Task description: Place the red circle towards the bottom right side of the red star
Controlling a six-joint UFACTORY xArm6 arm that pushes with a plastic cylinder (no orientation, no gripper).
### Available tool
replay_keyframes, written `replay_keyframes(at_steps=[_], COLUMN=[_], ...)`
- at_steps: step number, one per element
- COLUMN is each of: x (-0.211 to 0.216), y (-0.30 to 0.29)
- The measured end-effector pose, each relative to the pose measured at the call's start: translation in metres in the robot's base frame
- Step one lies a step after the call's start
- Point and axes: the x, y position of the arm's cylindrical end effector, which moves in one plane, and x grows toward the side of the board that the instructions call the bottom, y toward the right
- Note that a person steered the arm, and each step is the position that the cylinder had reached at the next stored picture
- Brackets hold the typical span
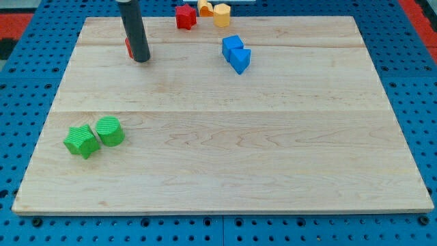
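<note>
a: showing the wooden board at one moment, with my tip near the view's top left. where is the red circle?

b: a sliver of red, most likely the red circle, peeks out on the view's left side of the rod, touching or just beside my tip. the rod hides most of it, so its round shape cannot be confirmed.

a: and the red star?

b: the red star sits at the view's top edge, well apart to the view's right of the circle. two yellow and orange blocks lie just beside it.

a: how will the circle handle?

b: judged as a small, light, stiff block that slides easily on smooth wood. being round, it may roll off a push that is not centred, so contact belongs on its left face, pressing squarely toward the view's right.

a: the claw, how far open?

b: no claw exists; the arm ends in a plain rod, so nothing opens or holds. the tip only touches or nearly touches the red sliver.

a: other items?

b: two blue blocks lie near the intended path; a green star and green cylinder rest at the view's lower left.
</note>
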Motion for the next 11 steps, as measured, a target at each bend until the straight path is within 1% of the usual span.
replay_keyframes(at_steps=[1, 2, 3, 4, 5, 6, 8, 11], x=[0.015, -0.014, -0.041, -0.048, -0.033, -0.033, -0.033, -0.066], y=[-0.03, -0.046, -0.029, -0.002, -0.009, 0.0, 0.046, 0.121])
